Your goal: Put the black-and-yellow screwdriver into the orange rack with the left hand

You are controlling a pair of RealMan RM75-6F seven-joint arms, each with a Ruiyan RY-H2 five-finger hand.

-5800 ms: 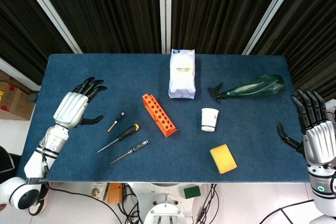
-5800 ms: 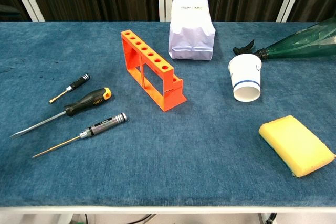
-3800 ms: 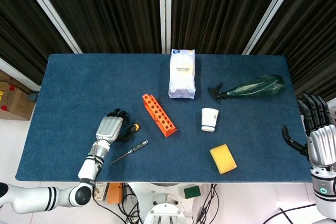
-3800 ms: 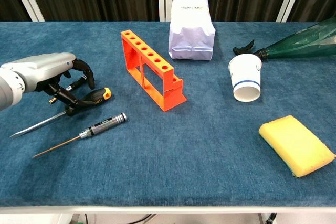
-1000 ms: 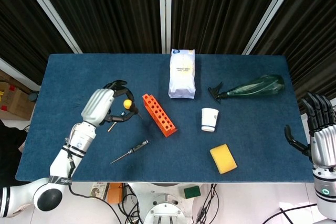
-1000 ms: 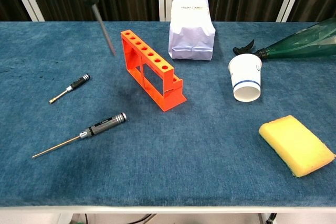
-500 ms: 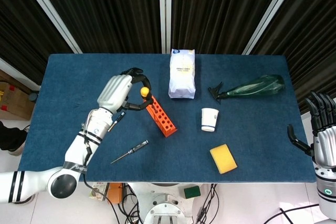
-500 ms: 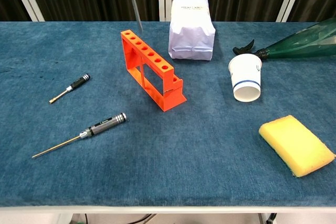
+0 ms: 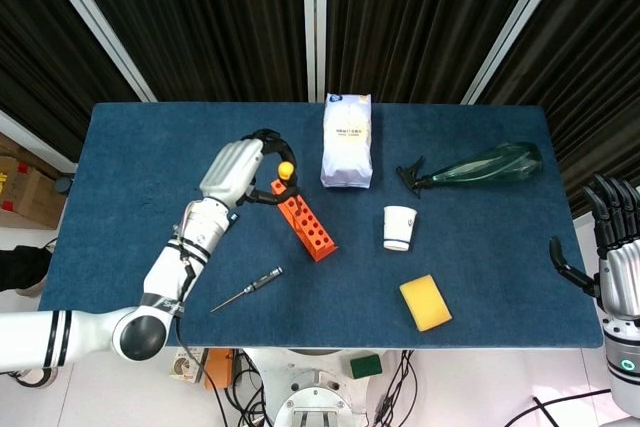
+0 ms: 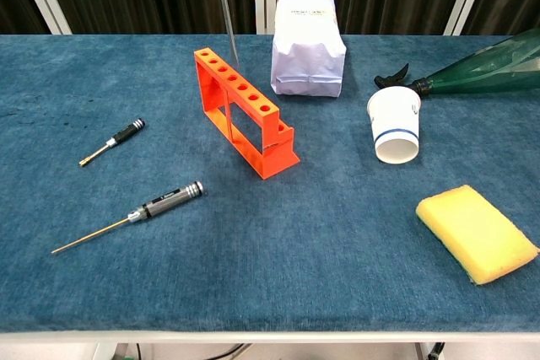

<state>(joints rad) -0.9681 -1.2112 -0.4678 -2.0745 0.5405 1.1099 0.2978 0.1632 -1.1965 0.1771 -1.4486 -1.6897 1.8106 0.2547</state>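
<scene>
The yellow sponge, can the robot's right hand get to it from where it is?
Probably yes. The right hand hangs open off the table's right edge, and the yellow sponge lies on bare cloth on that side. Nothing stands between them; the paper cup sits further back.

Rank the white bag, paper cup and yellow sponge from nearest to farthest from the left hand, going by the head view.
From the left hand, which holds the screwdriver:
1. White bag, just to its right, at the back.
2. Paper cup, further right, mid-table.
3. Yellow sponge, farthest, toward the front right.

white bag (image 9: 347, 140), print too small to read
</scene>
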